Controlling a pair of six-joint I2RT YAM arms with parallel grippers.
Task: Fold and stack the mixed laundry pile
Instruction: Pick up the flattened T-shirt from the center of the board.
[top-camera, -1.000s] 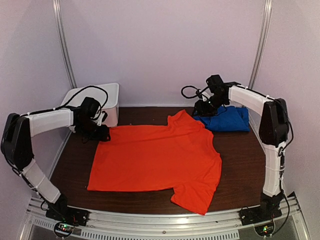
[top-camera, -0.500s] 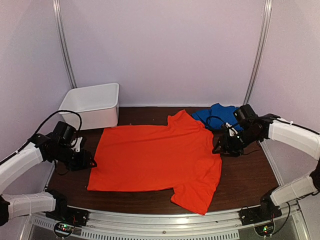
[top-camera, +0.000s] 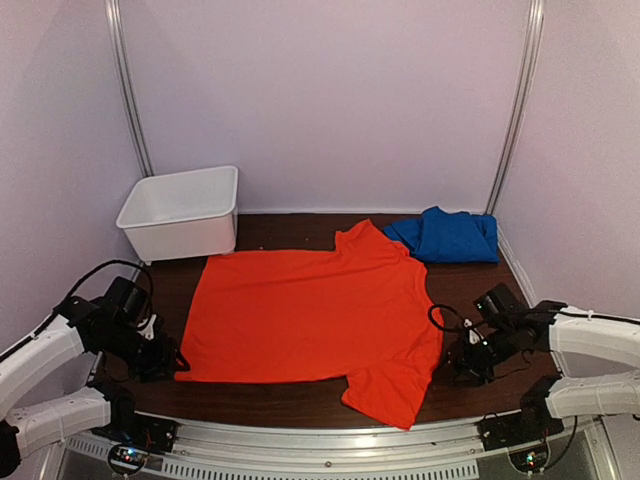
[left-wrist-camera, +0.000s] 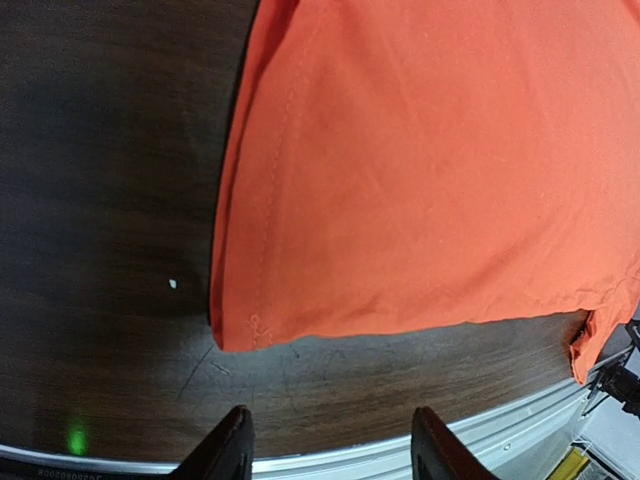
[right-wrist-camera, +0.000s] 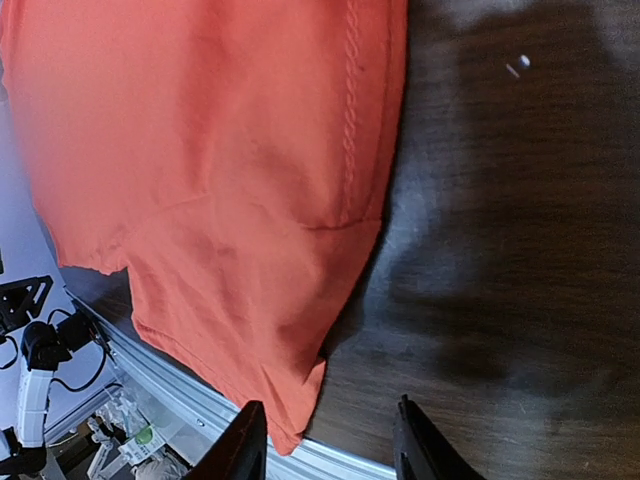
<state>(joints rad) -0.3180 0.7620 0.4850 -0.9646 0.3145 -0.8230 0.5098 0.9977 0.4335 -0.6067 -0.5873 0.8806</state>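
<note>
T-shirt (top-camera: 310, 315) spread flat, blue garment (top-camera: 450, 238) behind

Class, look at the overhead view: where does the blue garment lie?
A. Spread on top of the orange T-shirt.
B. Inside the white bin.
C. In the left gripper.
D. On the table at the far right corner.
D: the blue garment lies bunched at the far right of the table, well apart from the white bin.

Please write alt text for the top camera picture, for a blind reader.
An orange-red T-shirt lies spread out on a dark table, with the left claw and right claw low beside its near corners. A blue garment and a white bin sit at the back.
</note>
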